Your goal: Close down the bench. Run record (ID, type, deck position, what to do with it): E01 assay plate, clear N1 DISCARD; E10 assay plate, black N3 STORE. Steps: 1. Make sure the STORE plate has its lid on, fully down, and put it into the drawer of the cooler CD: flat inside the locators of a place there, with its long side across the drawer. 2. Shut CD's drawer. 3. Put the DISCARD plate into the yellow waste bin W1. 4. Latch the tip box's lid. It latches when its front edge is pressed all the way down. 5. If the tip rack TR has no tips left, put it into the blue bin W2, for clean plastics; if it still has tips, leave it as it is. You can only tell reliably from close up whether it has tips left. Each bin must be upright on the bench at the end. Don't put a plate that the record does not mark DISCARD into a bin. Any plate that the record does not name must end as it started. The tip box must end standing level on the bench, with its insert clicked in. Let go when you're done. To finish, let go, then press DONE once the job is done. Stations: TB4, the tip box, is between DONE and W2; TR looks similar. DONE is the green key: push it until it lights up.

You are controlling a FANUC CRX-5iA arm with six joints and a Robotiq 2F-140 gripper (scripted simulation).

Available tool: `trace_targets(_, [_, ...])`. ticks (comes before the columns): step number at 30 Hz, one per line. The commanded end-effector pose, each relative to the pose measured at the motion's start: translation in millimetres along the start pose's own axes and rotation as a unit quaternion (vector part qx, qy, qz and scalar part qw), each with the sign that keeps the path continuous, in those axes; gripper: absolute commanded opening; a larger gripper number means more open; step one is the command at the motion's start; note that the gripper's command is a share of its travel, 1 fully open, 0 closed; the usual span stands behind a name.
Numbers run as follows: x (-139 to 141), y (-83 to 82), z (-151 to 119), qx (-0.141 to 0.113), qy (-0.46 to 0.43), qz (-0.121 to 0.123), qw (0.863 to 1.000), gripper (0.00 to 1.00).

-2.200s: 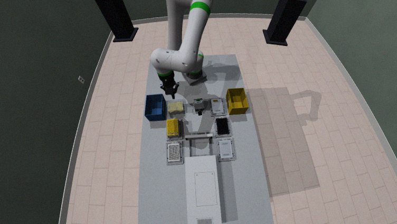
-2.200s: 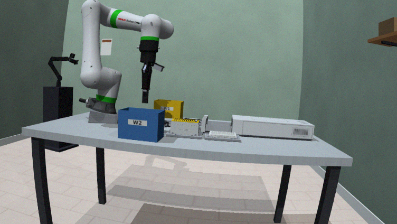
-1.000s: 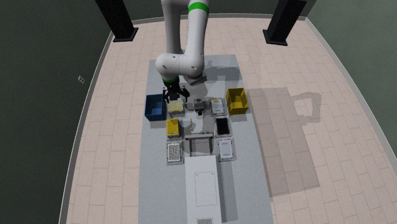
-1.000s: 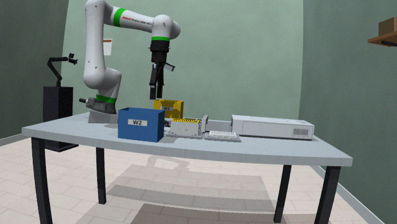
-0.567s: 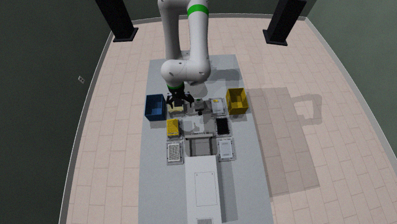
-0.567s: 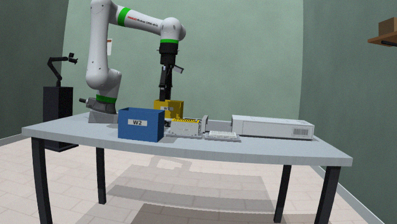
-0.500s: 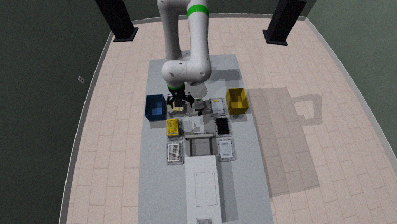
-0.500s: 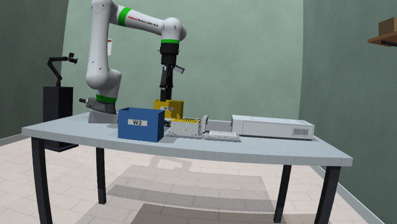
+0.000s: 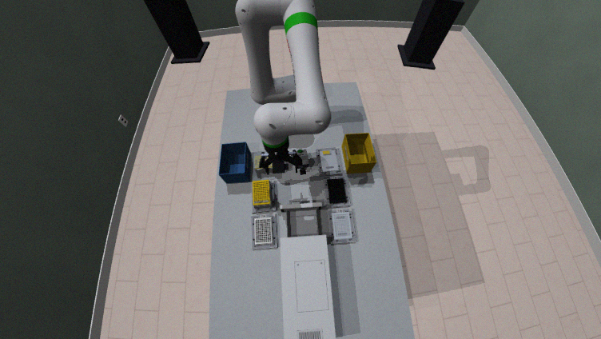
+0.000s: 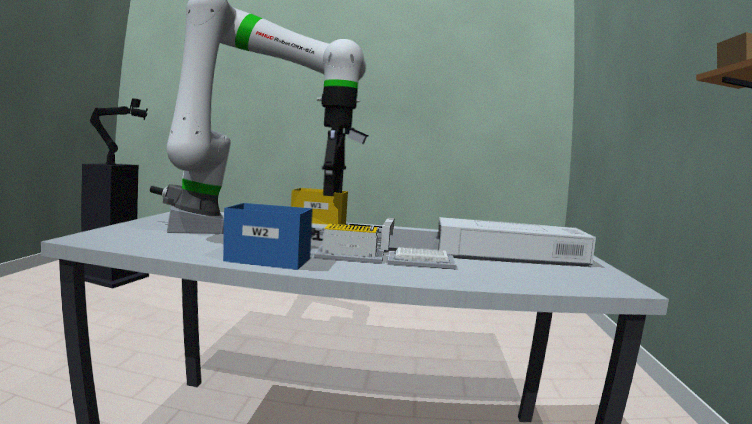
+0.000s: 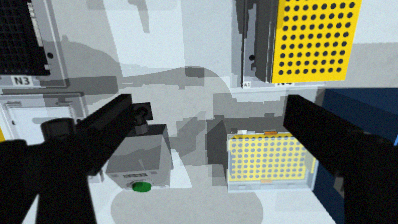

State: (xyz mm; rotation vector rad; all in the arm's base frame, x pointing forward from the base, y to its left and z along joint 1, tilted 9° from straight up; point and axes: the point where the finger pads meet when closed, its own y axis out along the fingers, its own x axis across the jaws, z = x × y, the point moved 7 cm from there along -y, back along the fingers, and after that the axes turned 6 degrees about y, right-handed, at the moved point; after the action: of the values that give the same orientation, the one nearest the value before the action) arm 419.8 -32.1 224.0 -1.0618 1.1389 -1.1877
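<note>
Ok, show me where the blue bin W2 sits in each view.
Top: bin left of centre, at the left end of the back row.
Exterior: bin at the table's near edge, label W2 facing us.
Wrist: bin at the right edge, partly hidden.
Shared landmark: the yellow rack nearby.

We note grey bench (image 10: 157, 252) carrying cooler (image 10: 516, 239); blue bin (image 10: 265, 234), yellow bin (image 10: 320, 205), tip box (image 11: 266, 159) well left of cooler.

Arm (image 10: 200, 79) looks like glossy white plastic, bench top (image 10: 157, 247) is smooth matt grey, both bins, W2 (image 10: 265, 234) and W1 (image 9: 358, 152), look like matt plastic.
</note>
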Motion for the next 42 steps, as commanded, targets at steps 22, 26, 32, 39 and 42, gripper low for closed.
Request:
trace_targets(22, [-54, 11.8, 65, 0.001, 0.000, 0.000, 1.000, 0.88])
trace_targets(26, [-64, 14.1, 77, 0.001, 0.000, 0.000, 1.000, 0.88])
trace_targets(32, [-77, 17.0, 92, 0.001, 0.000, 0.000, 1.000, 0.88])
trace_targets(39, [-88, 19.5, 105, 0.001, 0.000, 0.000, 1.000, 0.88])
trace_targets(42, [-88, 19.5, 105, 0.001, 0.000, 0.000, 1.000, 0.88])
